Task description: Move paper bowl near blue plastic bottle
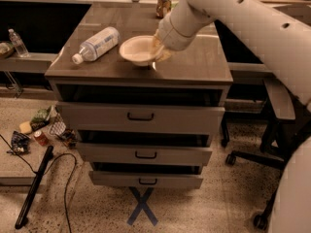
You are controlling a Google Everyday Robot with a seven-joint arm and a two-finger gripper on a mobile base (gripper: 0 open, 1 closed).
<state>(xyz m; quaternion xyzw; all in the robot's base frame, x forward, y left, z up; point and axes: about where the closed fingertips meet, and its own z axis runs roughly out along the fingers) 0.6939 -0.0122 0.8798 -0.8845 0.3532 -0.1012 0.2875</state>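
Claw (158, 52): clamped on the paper bowl (137, 50) at its right rim
Done: bowl moved toward the blue plastic bottle (97, 44)
Left: probably settle it on the desk (204, 67), then release

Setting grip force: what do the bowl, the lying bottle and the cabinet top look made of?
Paper bowl: thin matte white paper, probably; no glare. Blue plastic bottle: clear glossy plastic, see-through, white cap. Cabinet top: dark wood-look laminate, perhaps, with soft sheen. The gripper is at the bowl's right rim.
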